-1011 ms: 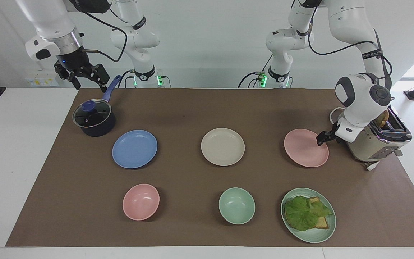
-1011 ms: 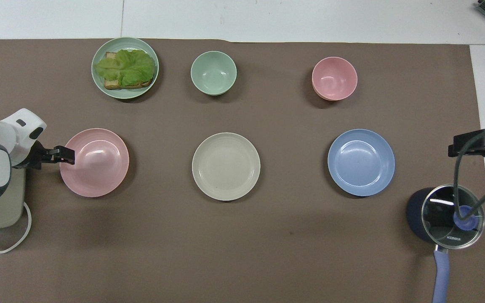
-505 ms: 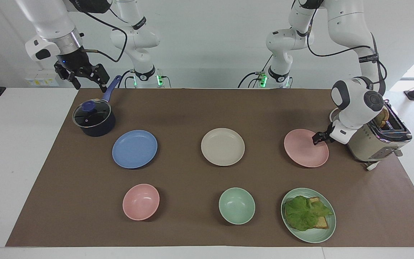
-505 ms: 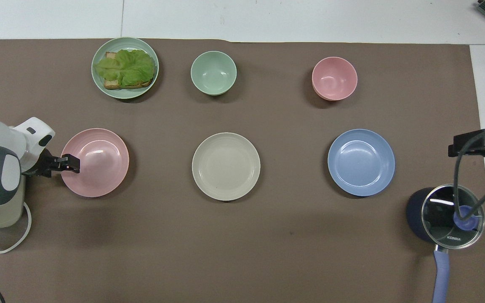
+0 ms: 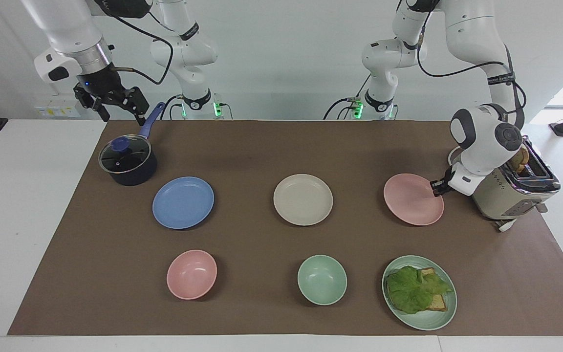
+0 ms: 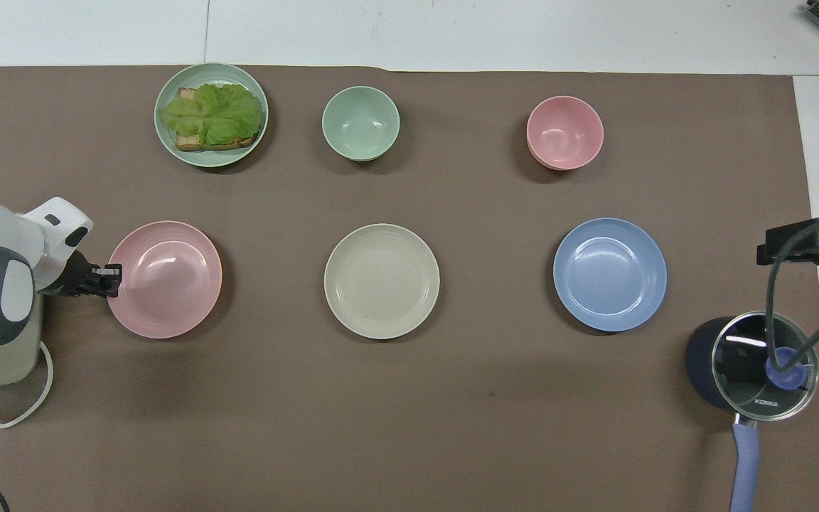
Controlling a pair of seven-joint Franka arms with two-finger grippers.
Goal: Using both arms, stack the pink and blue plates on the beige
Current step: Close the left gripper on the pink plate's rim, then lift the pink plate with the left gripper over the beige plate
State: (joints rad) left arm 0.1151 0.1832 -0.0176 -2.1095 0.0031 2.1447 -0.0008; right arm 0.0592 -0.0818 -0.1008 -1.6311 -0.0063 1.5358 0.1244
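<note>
Facing view: left gripper (image 5: pixel 439 187) has pinched the pink plate (image 5: pixel 412 199) by its rim beside the toaster (image 5: pixel 516 193), presumably so it can carry it to the beige plate (image 5: pixel 303 199) mid-mat; overhead: right gripper (image 6: pixel 800 245) waits fingers apart by the pot (image 6: pixel 751 364), blue plate (image 6: pixel 610 274) untouched beside it.

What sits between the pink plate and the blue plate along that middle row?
Only the beige plate, midway between the pink plate and the blue plate, with bare brown mat either side of it. The overhead view shows it best.

Left pincer (image 5: pixel 436 186) clamped on pink plate (image 5: pixel 412 199) rim; right pincer (image 5: pixel 116 108) waits above saucepan (image 5: pixel 128 161).
</note>
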